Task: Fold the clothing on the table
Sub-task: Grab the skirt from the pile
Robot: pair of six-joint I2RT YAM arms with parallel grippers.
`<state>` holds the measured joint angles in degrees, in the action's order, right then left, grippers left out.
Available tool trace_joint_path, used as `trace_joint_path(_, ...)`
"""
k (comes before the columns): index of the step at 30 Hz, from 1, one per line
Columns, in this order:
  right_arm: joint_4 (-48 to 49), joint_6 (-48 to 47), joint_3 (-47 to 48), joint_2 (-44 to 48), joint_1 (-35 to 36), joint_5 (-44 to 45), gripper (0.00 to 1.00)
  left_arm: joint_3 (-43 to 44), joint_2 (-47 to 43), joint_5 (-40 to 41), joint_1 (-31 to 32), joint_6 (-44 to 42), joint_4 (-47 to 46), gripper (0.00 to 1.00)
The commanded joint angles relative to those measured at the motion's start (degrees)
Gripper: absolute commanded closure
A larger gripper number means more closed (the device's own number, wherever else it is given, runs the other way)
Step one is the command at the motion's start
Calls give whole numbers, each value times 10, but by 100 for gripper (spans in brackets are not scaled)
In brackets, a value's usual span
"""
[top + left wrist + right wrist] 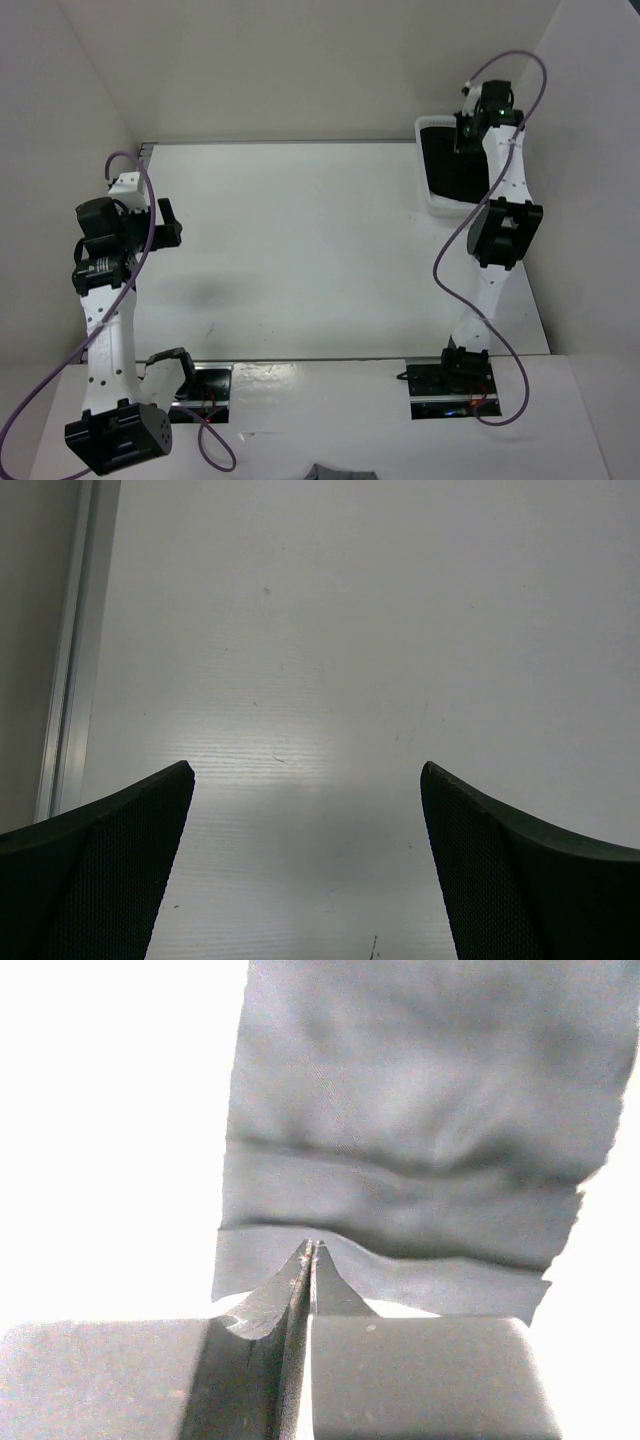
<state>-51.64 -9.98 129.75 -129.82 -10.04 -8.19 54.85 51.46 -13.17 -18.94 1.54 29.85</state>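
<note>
Black skirt (448, 165): bunched inside the white basket (421, 165), at the far right of the table (300, 250).
Right gripper (310, 1252): above the basket, jaws shut over the skirt's near edge, with nothing pinched between the tips.
Left gripper (306, 768): jaws spread wide, holding nothing, over bare tabletop on the left side.

left gripper (305, 770) wide open, right arm (497, 232) stretched far forward — right gripper (310, 1248) shut and empty above the clothing (420, 1110)
</note>
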Motion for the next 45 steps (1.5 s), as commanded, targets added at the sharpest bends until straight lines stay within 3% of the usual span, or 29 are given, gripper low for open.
trace_joint_path(1,-59,8,165,135,37,-64,100,-1,-11,-8,-2,-9,-11,0)
trace_joint_path(2,-102,8,248,135,50,-64,100,-1,-16,-8,-2,-9,-11,0)
trace_joint_path(7,-82,-5,217,181,112,-12,100,-1,-22,-8,-2,-9,-11,0)
trace_joint_path(8,-82,-13,210,181,121,2,96,-1,-22,-8,-2,-9,-11,0)
trace_joint_path(9,-87,-13,205,181,128,7,87,-1,-22,-8,-2,-9,-11,0)
trace_joint_path(10,-87,-13,198,167,128,14,48,-1,-22,-8,-2,-9,-11,0)
trace_joint_path(11,-82,-13,178,160,128,14,32,-1,-22,-8,-2,-9,-11,0)
trace_joint_path(13,-75,-13,155,139,114,35,14,-1,-22,-8,-2,-9,-11,0)
trace_joint_path(23,-27,-6,103,-5,13,23,10,-1,-22,-2,-2,-9,-11,0)
trace_joint_path(29,-62,-6,190,-108,-16,-4,10,-6,-16,-2,-2,-9,-11,0)
trace_joint_path(33,-137,-6,340,-203,-16,-11,10,-6,-11,3,-2,-9,-11,0)
trace_joint_path(45,-152,-21,350,-294,-16,-17,10,-6,-6,9,-2,-9,-11,0)
